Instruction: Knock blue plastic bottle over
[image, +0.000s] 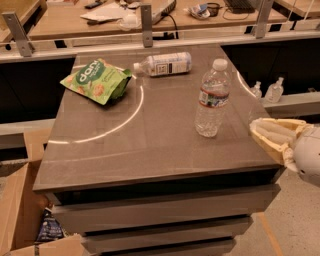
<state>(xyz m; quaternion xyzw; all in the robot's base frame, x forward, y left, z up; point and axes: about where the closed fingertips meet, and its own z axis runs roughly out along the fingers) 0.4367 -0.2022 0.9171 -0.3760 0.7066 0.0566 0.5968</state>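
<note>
The blue plastic bottle (212, 97), clear and ribbed with a white cap and a narrow red, white and dark label band, stands upright on the right part of the grey table (150, 145). My gripper (267, 134), cream-coloured, comes in from the right edge of the view at the table's right side, a little below and to the right of the bottle's base, apart from it.
A bottle with a wide white label (162, 64) lies on its side at the table's back. A green snack bag (96, 80) lies at the back left. Two small clear bottles (267, 91) stand on a ledge to the right. A cardboard box (20, 210) sits at lower left.
</note>
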